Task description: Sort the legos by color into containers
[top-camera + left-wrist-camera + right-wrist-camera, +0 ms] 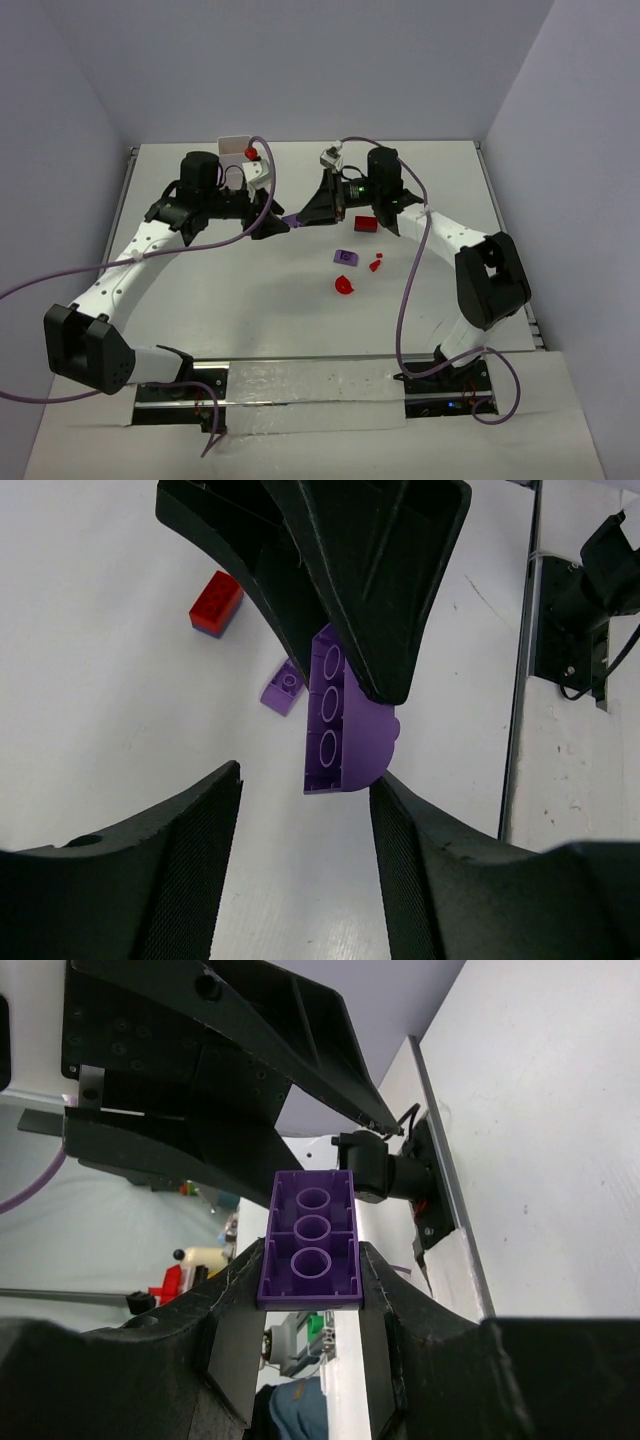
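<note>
My right gripper (308, 216) is shut on a purple brick (309, 1245) with a rounded side and holds it above the table; the brick also shows in the top view (292, 220) and the left wrist view (340, 720). My left gripper (277, 227) faces it, open, its fingers on either side of the brick's lower end (306, 780). On the table lie a red brick (364, 223), a small purple piece (345, 257), a tiny red piece (376, 264) and a round red piece (344, 285). The white tray (234, 147) stands at the back, partly hidden by the left arm.
The left wrist view shows the red brick (216, 602) and the small purple piece (283, 687) on the table beyond the held brick. Purple cables trail from both arms. The table's right edge rail (520, 660) is well away.
</note>
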`<action>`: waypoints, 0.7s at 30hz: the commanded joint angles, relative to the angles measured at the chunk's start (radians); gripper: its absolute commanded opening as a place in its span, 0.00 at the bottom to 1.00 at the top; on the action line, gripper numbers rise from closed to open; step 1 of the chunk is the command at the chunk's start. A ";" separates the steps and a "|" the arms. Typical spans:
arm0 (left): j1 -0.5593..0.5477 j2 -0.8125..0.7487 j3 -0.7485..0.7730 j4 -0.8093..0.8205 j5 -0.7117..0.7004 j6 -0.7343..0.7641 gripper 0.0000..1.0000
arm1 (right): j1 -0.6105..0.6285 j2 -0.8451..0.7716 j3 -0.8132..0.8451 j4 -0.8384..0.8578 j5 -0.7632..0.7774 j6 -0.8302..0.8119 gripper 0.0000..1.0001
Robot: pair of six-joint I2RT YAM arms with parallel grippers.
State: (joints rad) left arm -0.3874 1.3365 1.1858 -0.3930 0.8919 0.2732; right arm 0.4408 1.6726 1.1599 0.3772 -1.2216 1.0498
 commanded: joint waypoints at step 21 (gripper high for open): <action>-0.060 0.038 0.089 0.075 0.108 0.023 0.54 | 0.020 0.021 0.003 0.097 -0.046 0.079 0.00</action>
State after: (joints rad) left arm -0.4309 1.3636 1.2263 -0.3551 0.9709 0.2920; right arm 0.4508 1.6932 1.1553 0.4074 -1.2425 1.1083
